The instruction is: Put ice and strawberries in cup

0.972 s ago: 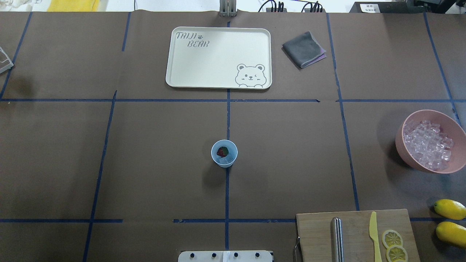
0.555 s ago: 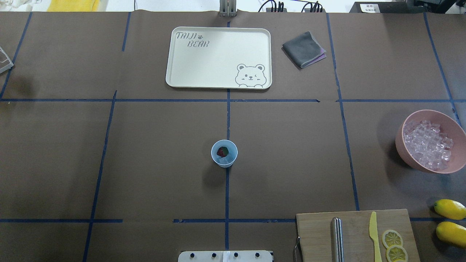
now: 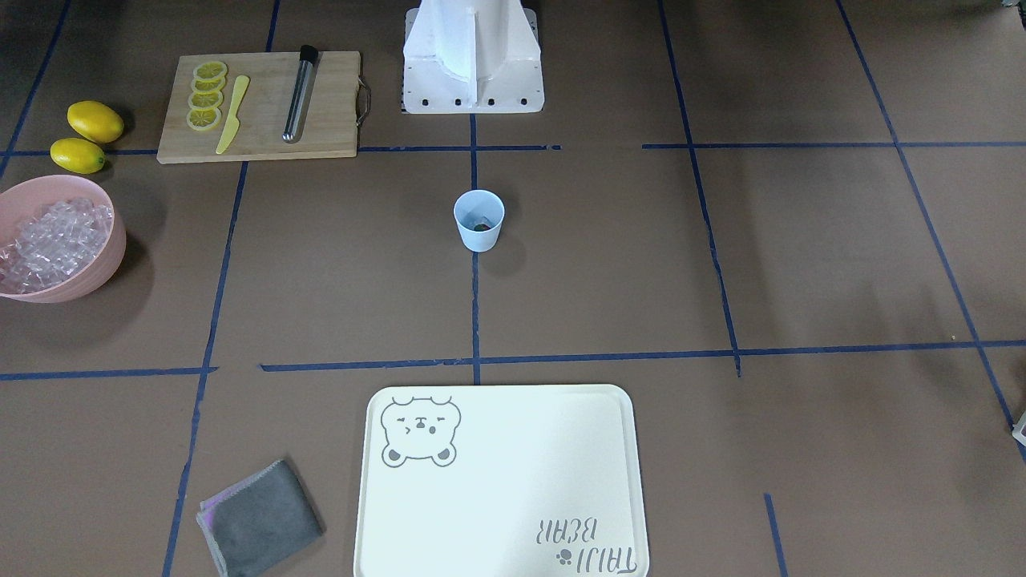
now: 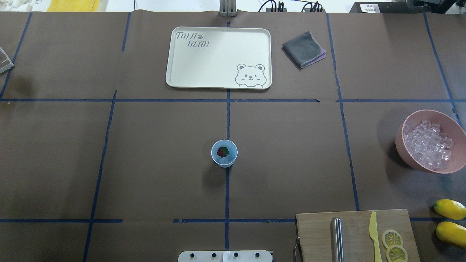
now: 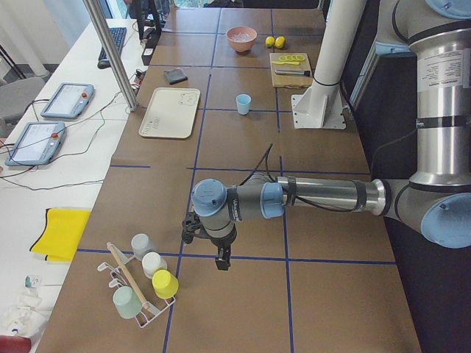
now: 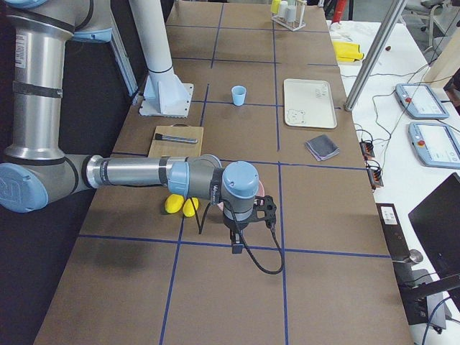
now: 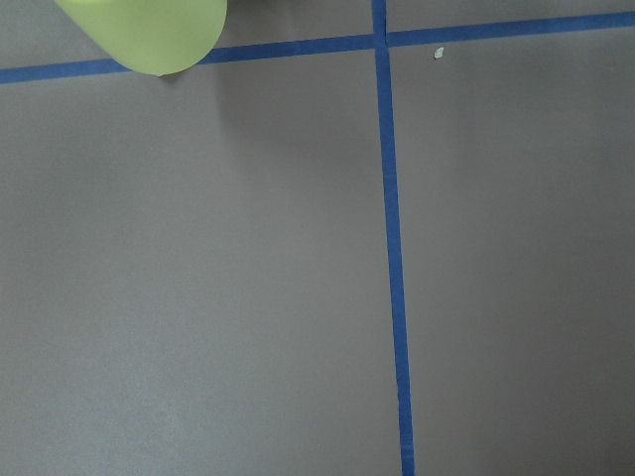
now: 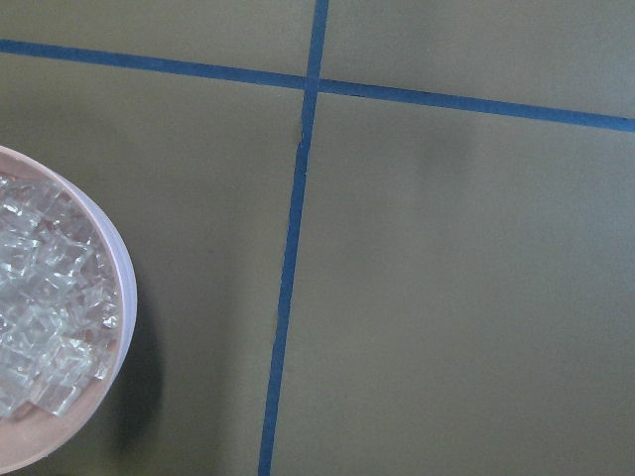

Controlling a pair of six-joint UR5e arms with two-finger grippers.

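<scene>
Made out little inside the light blue cup (image 3: 479, 220), upright at mid-frame on the brown paper-covered table (image 3: 721, 256): only a dark speck below the smooth tapered rim. Saw the pink bowl (image 3: 100, 272) cut off by the left edge, heaped with glassy, whitish ice (image 3: 48, 240). Lost the bottom of the cream tray (image 3: 497, 481) past the lower edge.

Looked straight down into the cup from overhead. Caught the red strawberry (image 4: 222, 151) with a patch of green, lying against a pale, translucent lump of ice at the bottom. Found the bowl, a lemon (image 4: 450, 233) and the wooden board (image 4: 355, 233) clipped by the right and bottom edges.

From the table's left end, spotted the left hand (image 5: 221, 261) at lower centre, pointing down above the table beside a wire rack of cups (image 5: 140, 294). Could not tell whether its fingers were apart or together. Read the cup as a tiny blue shape at upper middle, contents too small to make out.

From the right end, found the right hand (image 6: 236, 248) at centre, hiding most of the bowl and part of the lemons. Could not tell its state either.

At the left wrist, took in matte paper, a blue tape cross and a rounded yellow-green cup (image 7: 149, 30) cut off at upper left.

At the right wrist, saw the bowl's rim curving through lower left, packed with clear cubes, the rest out of frame.
</scene>
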